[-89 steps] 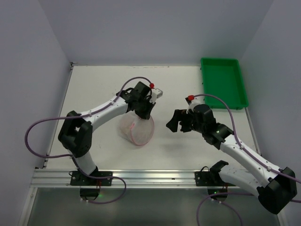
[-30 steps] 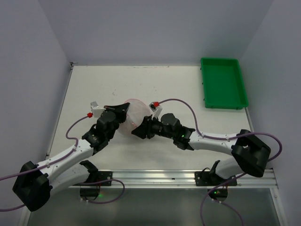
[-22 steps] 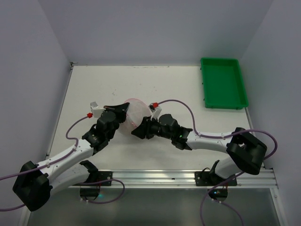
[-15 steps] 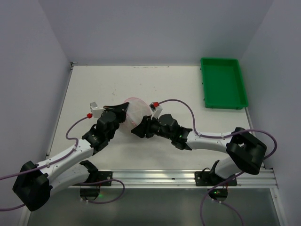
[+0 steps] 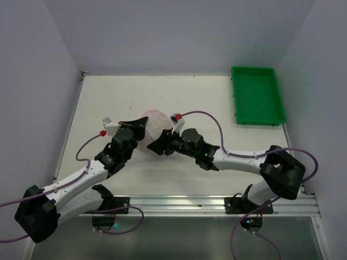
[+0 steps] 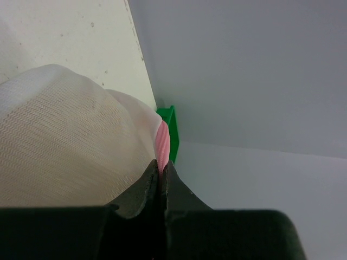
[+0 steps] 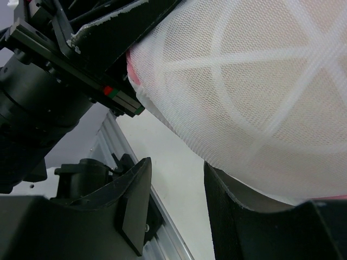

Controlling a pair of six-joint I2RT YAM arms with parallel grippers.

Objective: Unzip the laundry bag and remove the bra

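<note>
The laundry bag (image 5: 155, 122), round white mesh with a pink zip edge, sits mid-table between my two grippers. My left gripper (image 5: 142, 126) is shut on the bag's pink zip edge (image 6: 162, 145) at its left side. The mesh (image 6: 70, 135) fills the lower left of the left wrist view. My right gripper (image 5: 158, 147) is open at the bag's lower right edge. In the right wrist view one finger (image 7: 244, 206) lies under the mesh (image 7: 260, 92) and the other (image 7: 133, 200) stands apart over the table. The bra shows only as a beige tint through the mesh.
A green tray (image 5: 257, 95) stands at the back right of the table; its corner shows in the left wrist view (image 6: 171, 130). The aluminium rail (image 5: 179, 203) runs along the near edge. The left gripper's body (image 7: 59, 70) is close to my right gripper.
Since three seconds ago the left arm has swung round to grip the bag from the left and the right arm has closed in. In the last second the right gripper crept leftward under the bag.
</note>
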